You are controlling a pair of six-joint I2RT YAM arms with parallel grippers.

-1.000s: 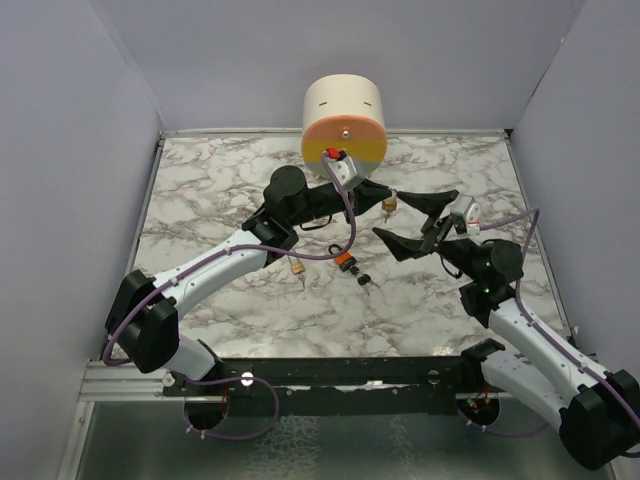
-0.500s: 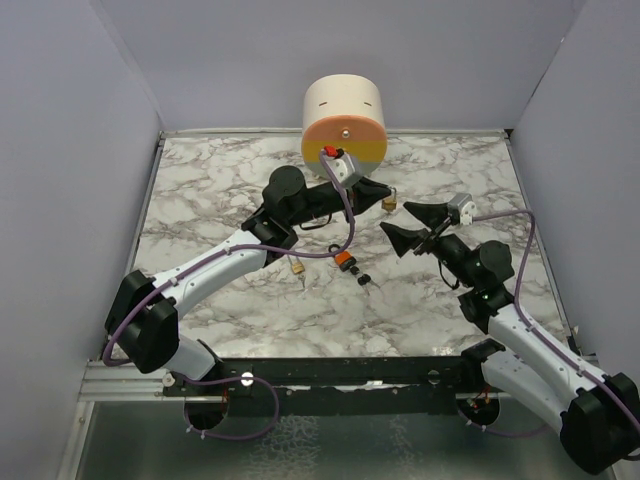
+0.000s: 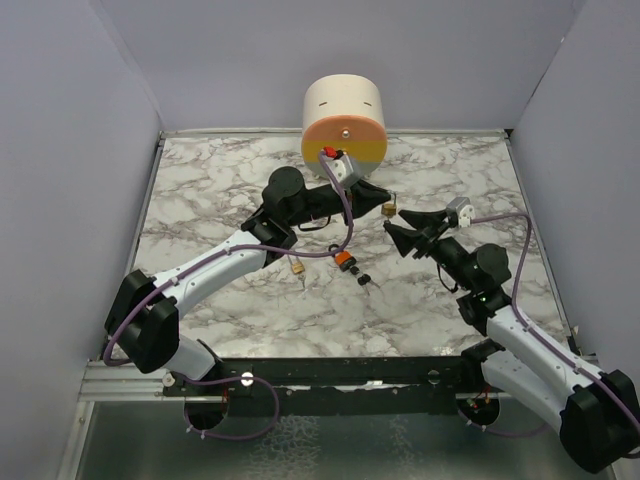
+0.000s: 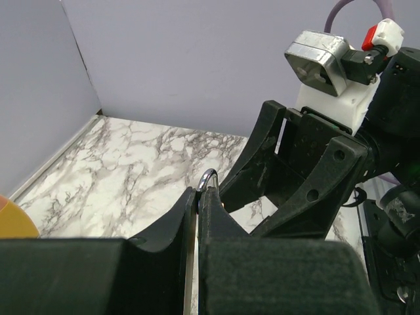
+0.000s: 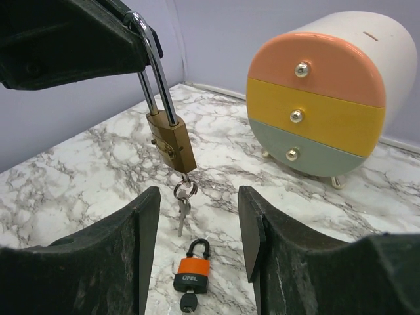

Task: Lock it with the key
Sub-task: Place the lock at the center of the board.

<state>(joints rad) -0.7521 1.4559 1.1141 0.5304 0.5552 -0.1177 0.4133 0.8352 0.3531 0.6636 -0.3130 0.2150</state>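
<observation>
My left gripper (image 3: 381, 198) is shut on the steel shackle (image 4: 207, 177) of a brass padlock (image 5: 170, 141), which hangs above the table. A ring of silvery keys (image 5: 182, 205) dangles under its body. My right gripper (image 3: 393, 221) is open, its fingertips just short of those keys, one on each side and touching nothing. On the marble below lies an orange-and-black padlock (image 5: 191, 274). The black-headed key (image 5: 188, 302) sits at its bottom end, and shows from above as small dark bits (image 3: 365, 280).
A round three-drawer box (image 3: 343, 125) in peach, yellow and green stands at the back centre. A small brass padlock (image 3: 297, 268) lies under my left forearm. Grey walls enclose the marble table (image 3: 200, 190) on three sides.
My right gripper has come down and turned a little beside the hanging brass padlock, and its jaws have narrowed. The left arm and its padlock have stayed still.
</observation>
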